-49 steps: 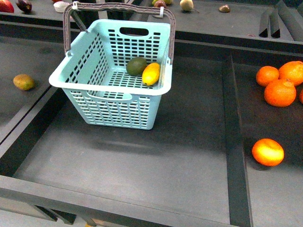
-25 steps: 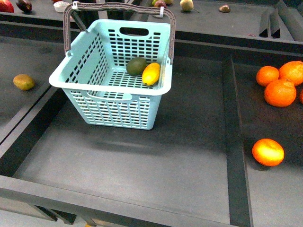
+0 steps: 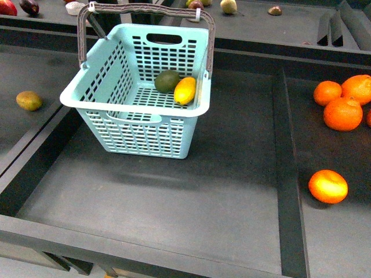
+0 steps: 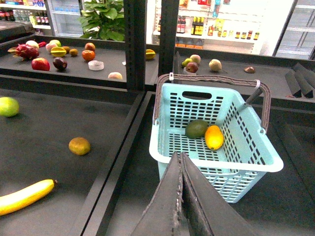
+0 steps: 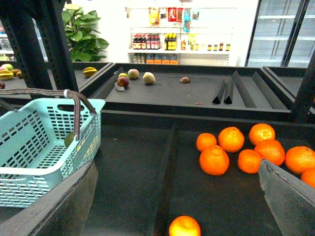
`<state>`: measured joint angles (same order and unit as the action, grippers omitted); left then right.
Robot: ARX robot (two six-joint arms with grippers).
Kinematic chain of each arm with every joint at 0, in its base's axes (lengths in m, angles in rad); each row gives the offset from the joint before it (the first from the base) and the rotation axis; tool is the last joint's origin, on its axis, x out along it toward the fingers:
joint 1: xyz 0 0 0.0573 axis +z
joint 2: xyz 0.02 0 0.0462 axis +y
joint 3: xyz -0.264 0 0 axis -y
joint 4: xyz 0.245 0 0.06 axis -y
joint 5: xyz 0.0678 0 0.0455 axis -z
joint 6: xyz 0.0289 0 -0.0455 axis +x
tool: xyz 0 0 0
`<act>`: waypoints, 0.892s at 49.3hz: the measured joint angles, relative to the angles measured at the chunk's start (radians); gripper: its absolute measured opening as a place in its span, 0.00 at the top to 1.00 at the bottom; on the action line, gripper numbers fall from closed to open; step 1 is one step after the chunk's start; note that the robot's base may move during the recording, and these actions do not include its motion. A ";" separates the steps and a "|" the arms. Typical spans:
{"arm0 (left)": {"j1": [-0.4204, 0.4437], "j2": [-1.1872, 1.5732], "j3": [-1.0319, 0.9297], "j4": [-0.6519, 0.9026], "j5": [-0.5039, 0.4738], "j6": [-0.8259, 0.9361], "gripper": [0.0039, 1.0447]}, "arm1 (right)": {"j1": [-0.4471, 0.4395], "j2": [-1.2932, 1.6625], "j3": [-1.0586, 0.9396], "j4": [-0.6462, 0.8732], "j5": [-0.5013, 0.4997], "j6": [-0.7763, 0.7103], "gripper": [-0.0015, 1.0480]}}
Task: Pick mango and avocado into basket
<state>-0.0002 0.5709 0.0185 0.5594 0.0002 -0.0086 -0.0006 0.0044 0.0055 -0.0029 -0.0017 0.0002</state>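
mango (image 3: 185, 91): lay in basket (image 3: 93, 92), touching avocado (image 3: 167, 80)
left jaws (image 4: 179, 162): pressed together, empty, short of basket
right jaws (image 5: 177, 196): spread, empty
task: looked done

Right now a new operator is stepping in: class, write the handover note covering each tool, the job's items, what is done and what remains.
Left tool: shut, holding nothing, pulled back short of the basket.
Right tool: open wide, empty, over the dark shelf near the oranges.
Mango and avocado: both lying side by side on the basket floor, touching or nearly so.
Done: both fruits are in the basket.
Left: nothing to pick; neither arm shows in the front view. The handles stand upright.
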 joint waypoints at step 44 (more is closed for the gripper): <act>0.000 -0.526 0.000 -0.541 0.000 0.002 0.98 | 0.000 0.000 0.000 0.000 0.000 0.000 0.07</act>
<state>-0.0002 0.0452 0.0185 0.0189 0.0006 -0.0071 -0.0006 0.0044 0.0055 -0.0029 -0.0017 0.0002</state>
